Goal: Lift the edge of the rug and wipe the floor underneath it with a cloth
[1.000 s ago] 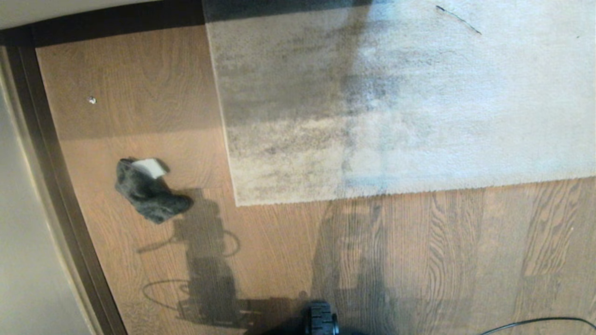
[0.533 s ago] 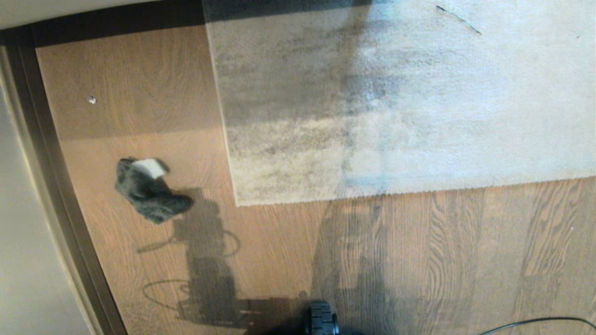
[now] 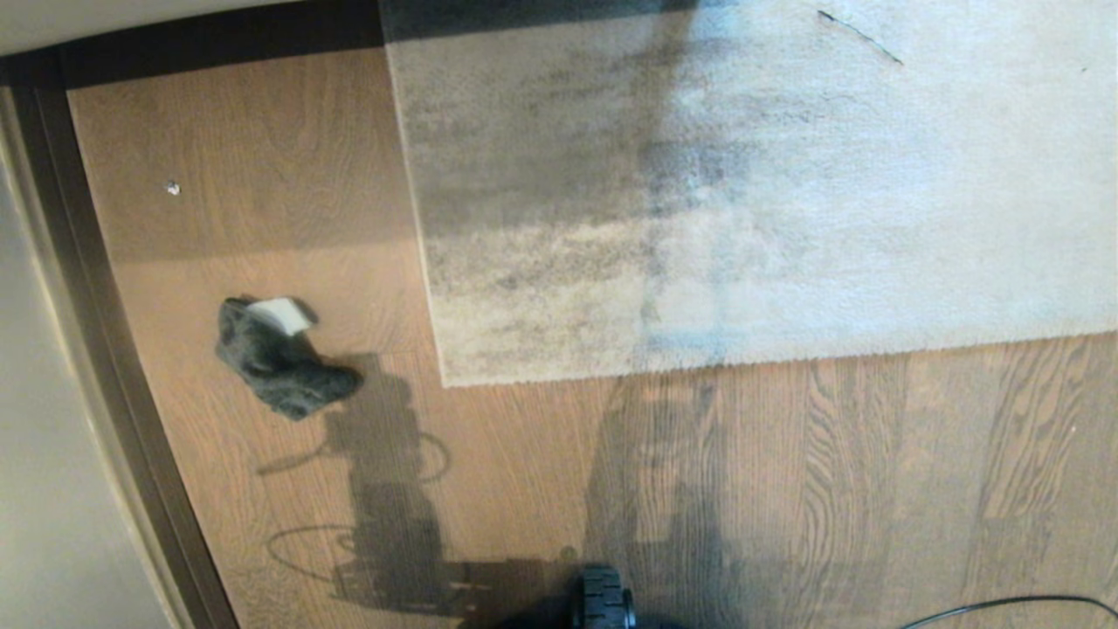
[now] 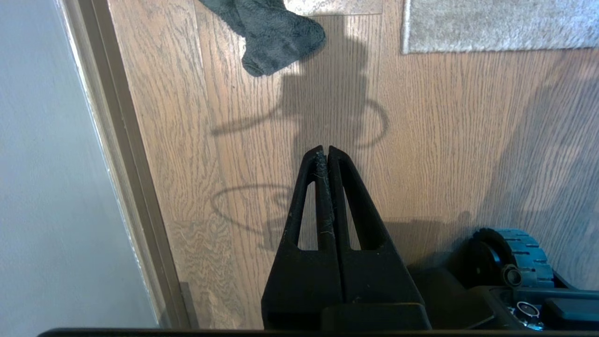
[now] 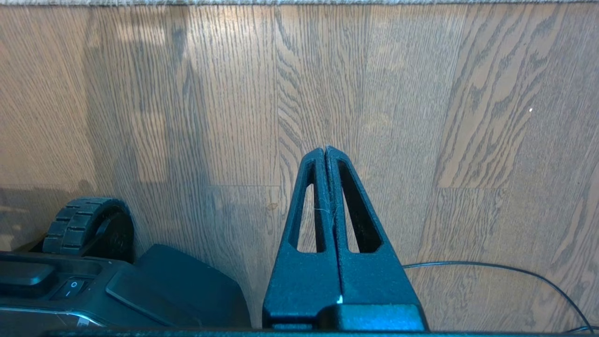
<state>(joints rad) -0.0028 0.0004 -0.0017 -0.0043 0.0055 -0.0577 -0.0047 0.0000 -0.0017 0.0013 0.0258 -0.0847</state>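
Where the head view looks down, the floor (image 3: 769, 489) of brown wood-grain planks fills the near part, and a large pale grey rug lies flat on it farther off. The rug edge (image 3: 742, 362) runs straight across, ending in a square corner (image 3: 445, 380) toward the robot's left. The cloth (image 3: 279, 362), a crumpled dark grey rag with one lighter face turned up, lies on bare floor left of that corner, apart from the rug and near the dark skirting board (image 3: 113, 349) along the wall. A small pale speck (image 3: 172, 187) sits on the planks farther away. One wheel (image 3: 603, 603) of the base and a thin black cable (image 3: 1004, 604) show at the near border; neither arm appears here, only shadows.

The left wrist view adds what the head view lacks: the left tool (image 4: 327, 150), its two black fingers pressed together with nothing between them, hangs above bare floor. The cloth (image 4: 271, 37) lies beyond its tips, well apart, and the rug corner (image 4: 409, 47) is off to one side.

The right wrist view shows the right tool (image 5: 325, 150) likewise closed tight and empty over bare planks, the rug edge (image 5: 299, 2) a thin strip far ahead. The base's housing carries a power switch (image 5: 72, 286); no writing is legible.
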